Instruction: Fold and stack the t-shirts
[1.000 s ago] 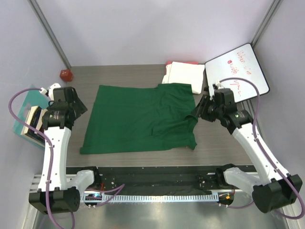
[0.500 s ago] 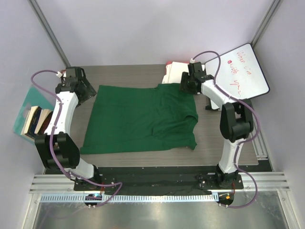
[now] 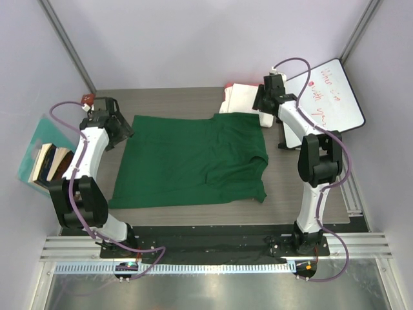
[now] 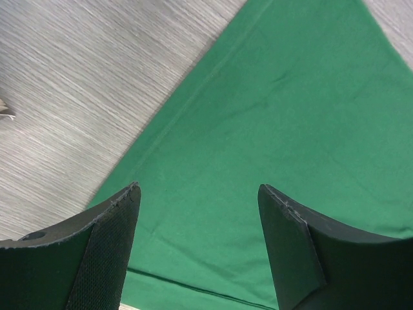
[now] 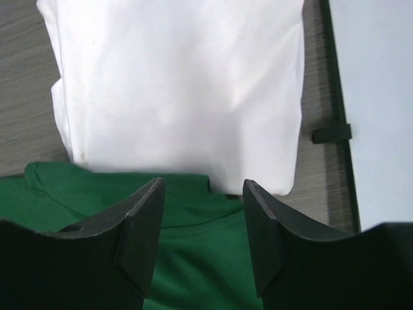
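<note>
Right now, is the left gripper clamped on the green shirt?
No, the left gripper is open over the green shirt, gripping nothing.

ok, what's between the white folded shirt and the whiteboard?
Only a bare strip of wood-grain table; the right wrist view shows it.

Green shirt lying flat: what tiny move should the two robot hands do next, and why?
Probably lower both and pinch the far edge of the dark green cloth t-shirt. The left gripper hangs open over its far left corner, and the right gripper hangs open over its far right part, beside the cream-white folded bundle. The shirt lies spread out, not yet folded.
</note>
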Available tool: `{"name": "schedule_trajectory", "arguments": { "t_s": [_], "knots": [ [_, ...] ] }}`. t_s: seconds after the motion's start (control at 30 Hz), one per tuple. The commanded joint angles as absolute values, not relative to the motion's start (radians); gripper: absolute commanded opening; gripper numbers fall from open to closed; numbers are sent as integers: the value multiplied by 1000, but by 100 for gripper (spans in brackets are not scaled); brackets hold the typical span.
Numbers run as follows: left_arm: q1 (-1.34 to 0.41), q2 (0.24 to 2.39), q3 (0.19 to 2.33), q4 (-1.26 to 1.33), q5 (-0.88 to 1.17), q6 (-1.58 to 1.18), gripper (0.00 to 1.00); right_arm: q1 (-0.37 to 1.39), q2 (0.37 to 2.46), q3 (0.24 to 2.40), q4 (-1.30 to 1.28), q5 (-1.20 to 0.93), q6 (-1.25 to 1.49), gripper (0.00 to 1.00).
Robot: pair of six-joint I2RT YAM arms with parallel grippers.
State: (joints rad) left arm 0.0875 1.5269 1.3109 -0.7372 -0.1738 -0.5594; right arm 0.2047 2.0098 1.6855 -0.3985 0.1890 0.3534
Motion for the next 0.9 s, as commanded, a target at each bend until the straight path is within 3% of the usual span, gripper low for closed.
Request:
{"name": "schedule_trajectory", "arguments": {
  "t_s": [0.0,0.4,0.57,0.67,0.7,0.77,0.8,0.87],
  "knots": [
    [92,1531,1310,-687,-161,-529,73,172,2054,1767,-374,167,347,57],
    [92,1546,1292,-678,-147,-534,73,164,2155,1833,-387,12,373,57],
    [92,1555,1295,-673,-137,-532,73,166,2160,1819,-385,-75,380,53],
    [92,1563,1292,-672,-127,-534,73,167,2155,1807,-383,-97,383,41],
    [92,1569,1292,-672,-124,-534,73,167,2152,1796,-380,-98,382,27],
    [92,1575,1292,-672,-115,-534,73,170,2143,1783,-373,-104,382,14],
    [92,1580,1293,-672,-114,-534,73,172,2141,1772,-373,-115,377,1],
    [92,1585,1295,-672,-109,-534,73,175,2131,1758,-368,-126,380,1]
  ]
}}
